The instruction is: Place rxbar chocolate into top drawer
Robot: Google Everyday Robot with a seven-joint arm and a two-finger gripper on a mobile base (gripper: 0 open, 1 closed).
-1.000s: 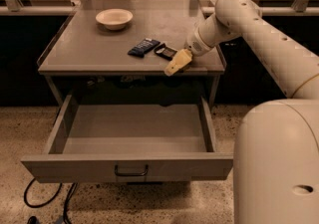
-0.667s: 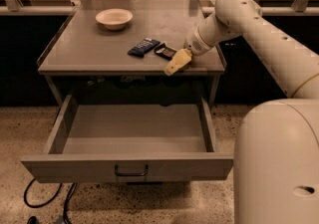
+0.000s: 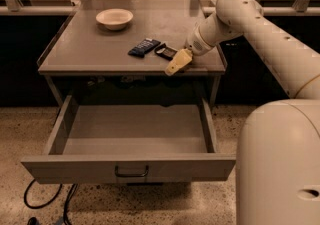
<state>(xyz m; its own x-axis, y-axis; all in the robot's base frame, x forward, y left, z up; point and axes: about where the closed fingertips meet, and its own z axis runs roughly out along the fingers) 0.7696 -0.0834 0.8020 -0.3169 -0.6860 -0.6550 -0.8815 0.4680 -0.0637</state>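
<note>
Gripper (image 3: 178, 62) stays at the front edge of the table (image 3: 90, 49), just beside the chocolate bar (image 3: 166, 51); nothing moved. Open or closed, I cannot tell.

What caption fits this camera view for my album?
Robot's claw near the rxbar chocolate on the table, top drawer open.

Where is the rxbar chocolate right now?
In the camera view the rxbar chocolate lies on the tabletop, right of centre, between the dark blue bar on its left and the gripper at the front edge, above the open top drawer.
</note>
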